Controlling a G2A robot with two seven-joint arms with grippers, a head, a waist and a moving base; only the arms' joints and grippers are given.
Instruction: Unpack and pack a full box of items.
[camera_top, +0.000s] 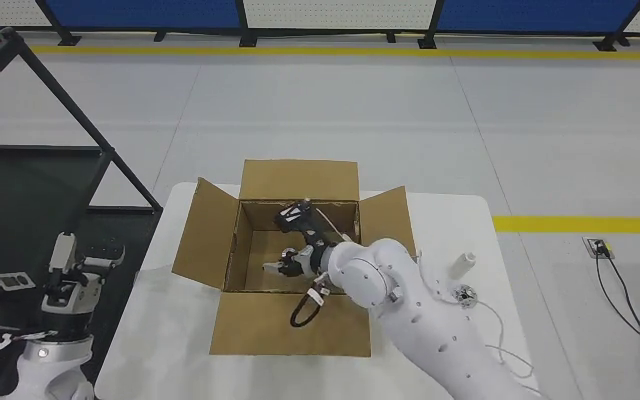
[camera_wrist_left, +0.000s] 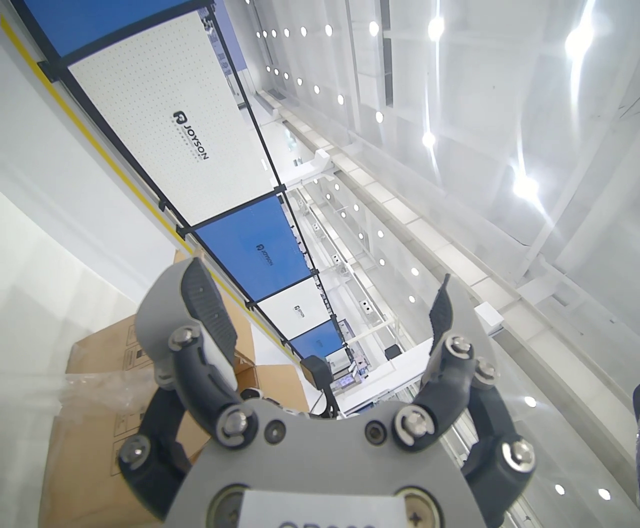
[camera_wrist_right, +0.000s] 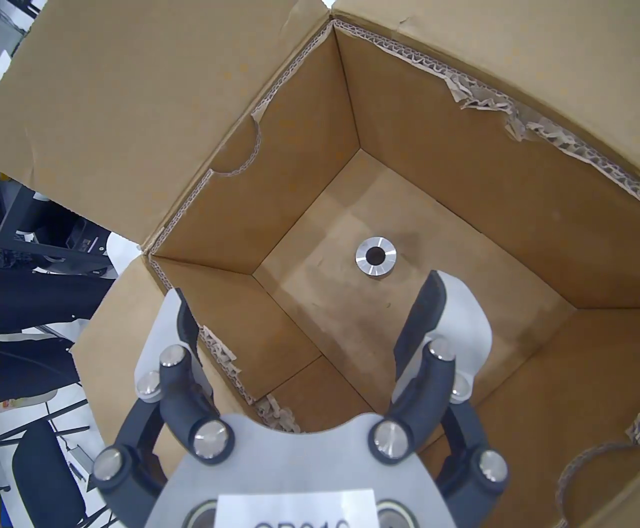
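Note:
The open cardboard box (camera_top: 298, 182) stands mid-table with all its flaps folded out. My right gripper (camera_top: 287, 255) hangs inside its mouth. In the right wrist view this gripper (camera_wrist_right: 307, 295) is open and holds nothing. A short metal ring (camera_wrist_right: 376, 256) lies on the box floor (camera_wrist_right: 320, 300), below and just beyond the fingertips. My left gripper (camera_top: 66, 268) sits off the table's left side. In the left wrist view it (camera_wrist_left: 318, 280) points up at the ceiling, open and holding nothing.
A small white bottle (camera_top: 462, 262) and a small metal part (camera_top: 463, 293) lie on the white table (camera_top: 450, 220) to the right of the box. The open cardboard box stands on the table behind the left gripper. A black frame (camera_top: 60, 100) stands at the left.

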